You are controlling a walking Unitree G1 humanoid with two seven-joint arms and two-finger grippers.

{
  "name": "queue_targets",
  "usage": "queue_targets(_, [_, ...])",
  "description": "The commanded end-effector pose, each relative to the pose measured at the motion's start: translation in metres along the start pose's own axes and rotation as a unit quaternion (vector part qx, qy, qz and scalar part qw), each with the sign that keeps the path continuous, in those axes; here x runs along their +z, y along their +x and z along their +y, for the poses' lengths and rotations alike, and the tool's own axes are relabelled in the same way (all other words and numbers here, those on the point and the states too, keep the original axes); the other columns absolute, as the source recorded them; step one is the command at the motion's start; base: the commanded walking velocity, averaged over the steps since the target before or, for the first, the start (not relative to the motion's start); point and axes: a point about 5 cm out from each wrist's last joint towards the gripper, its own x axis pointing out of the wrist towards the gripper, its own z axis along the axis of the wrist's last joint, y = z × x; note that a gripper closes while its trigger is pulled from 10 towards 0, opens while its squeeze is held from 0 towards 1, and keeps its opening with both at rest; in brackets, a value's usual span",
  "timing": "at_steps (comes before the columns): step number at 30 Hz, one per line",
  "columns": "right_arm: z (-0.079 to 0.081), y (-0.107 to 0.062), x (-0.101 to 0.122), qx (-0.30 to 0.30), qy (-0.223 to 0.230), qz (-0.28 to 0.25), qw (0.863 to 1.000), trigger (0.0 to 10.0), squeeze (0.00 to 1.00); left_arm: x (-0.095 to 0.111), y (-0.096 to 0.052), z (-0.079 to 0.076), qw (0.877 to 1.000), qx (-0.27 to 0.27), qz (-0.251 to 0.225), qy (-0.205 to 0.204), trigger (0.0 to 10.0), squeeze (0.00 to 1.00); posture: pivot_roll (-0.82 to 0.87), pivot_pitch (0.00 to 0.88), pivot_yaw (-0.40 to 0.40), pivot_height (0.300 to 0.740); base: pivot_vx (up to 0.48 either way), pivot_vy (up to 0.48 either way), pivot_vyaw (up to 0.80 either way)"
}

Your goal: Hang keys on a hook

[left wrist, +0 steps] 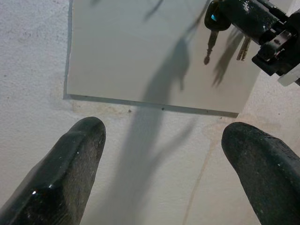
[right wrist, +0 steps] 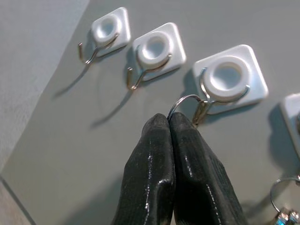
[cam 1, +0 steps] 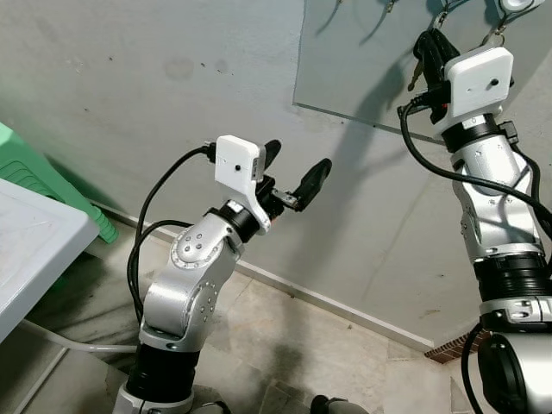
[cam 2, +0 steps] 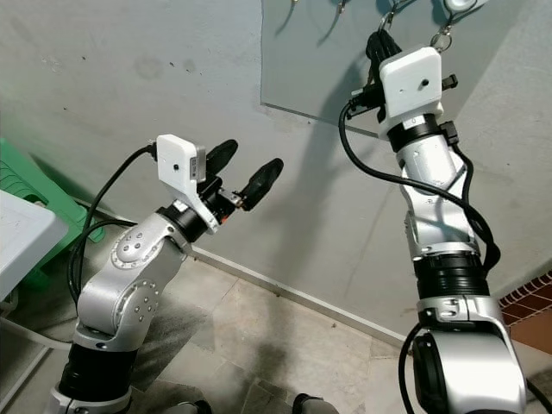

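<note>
A grey panel (cam 1: pixel 362 60) on the wall carries a row of white square hooks. My right gripper (right wrist: pixel 168 123) is raised against it, shut on the keys. Their metal ring (right wrist: pixel 183 100) sticks out of the fingertips and touches the wire of the third hook (right wrist: pixel 229 75). Two bare hooks (right wrist: pixel 108 29) (right wrist: pixel 157 47) sit beside it. The keys (left wrist: pixel 211 28) dangle below the right gripper, one with a black head. My left gripper (cam 1: pixel 296 164) is held lower in front of the wall, open with nothing between its fingers (left wrist: pixel 70 159).
Another key ring (right wrist: pixel 281 197) hangs by the fourth hook (right wrist: pixel 293 110) at the panel's edge. A green plastic stool (cam 1: pixel 34 181) and a white tabletop (cam 1: pixel 34 241) stand at the left. Tiled floor runs along the wall's base.
</note>
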Motion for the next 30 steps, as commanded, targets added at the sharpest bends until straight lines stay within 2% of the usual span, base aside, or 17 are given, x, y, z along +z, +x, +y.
queue_targets(1, [0.007, -0.004, -0.004, 0.024, -0.019, 0.008, 0.999, 10.0, 0.0, 0.003, -0.002, -0.003, 1.0, 0.0, -0.006, -0.003, 10.0, 0.0, 0.02, 0.157, -0.029, 0.74, 0.0, 0.0, 0.0])
queue_targets(11, [0.015, -0.014, -0.017, 0.035, -0.015, 0.04, 0.998, 10.0, 0.0, 0.004, -0.003, -0.003, 1.0, 0.002, -0.008, -0.008, 10.0, 0.0, 0.02, 0.158, -0.032, 0.74, 0.0, 0.0, 0.0])
queue_targets(13, [0.016, -0.018, -0.021, 0.032, -0.006, 0.048, 0.998, 10.0, 0.0, 0.004, -0.003, -0.003, 1.0, 0.003, -0.007, -0.008, 10.0, 0.0, 0.02, 0.158, -0.032, 0.74, 0.0, 0.0, 0.0])
queue_targets(15, [0.019, -0.021, -0.023, 0.027, 0.024, 0.054, 0.998, 10.0, 0.0, 0.003, -0.003, -0.002, 1.0, 0.005, -0.007, -0.009, 10.0, 0.0, 0.02, 0.163, -0.03, 0.74, 0.0, 0.0, 0.0])
queue_targets(16, [0.02, -0.021, -0.023, 0.028, 0.026, 0.054, 0.998, 10.0, 0.27, 0.003, -0.003, -0.002, 1.0, 0.005, -0.007, -0.009, 10.0, 0.0, 0.02, 0.163, -0.03, 0.74, 0.0, 0.0, 0.0])
queue_targets(17, [0.02, -0.022, -0.024, 0.027, 0.039, 0.054, 0.997, 10.0, 1.0, 0.003, -0.003, -0.002, 1.0, 0.005, -0.007, -0.009, 10.0, 0.0, 0.02, 0.163, -0.03, 0.74, 0.0, 0.0, 0.0])
queue_targets(23, [0.022, -0.025, -0.028, 0.008, 0.1, 0.065, 0.993, 10.0, 1.0, 0.003, -0.004, 0.0, 1.0, 0.013, -0.006, -0.01, 10.0, 0.0, 0.02, 0.171, -0.033, 0.74, 0.0, 0.0, 0.0])
queue_targets(26, [0.023, -0.028, -0.03, 0.008, 0.096, 0.072, 0.993, 10.0, 1.0, 0.003, -0.006, 0.002, 1.0, 0.018, -0.006, -0.009, 10.0, 0.0, 0.03, 0.173, -0.035, 0.74, 0.0, 0.0, 0.0])
queue_targets(27, [0.024, -0.03, -0.032, -0.002, 0.117, 0.077, 0.99, 10.0, 1.0, 0.002, -0.006, 0.004, 1.0, 0.023, -0.004, -0.009, 10.0, 0.0, 0.03, 0.173, -0.035, 0.74, 0.0, 0.0, 0.0])
queue_targets(30, [0.027, -0.034, -0.035, -0.011, 0.135, 0.084, 0.987, 10.0, 1.0, 0.0, -0.008, 0.007, 0.999, 0.037, -0.003, -0.01, 10.0, 0.0, 0.03, 0.174, -0.034, 0.74, 0.0, 0.0, 0.0])
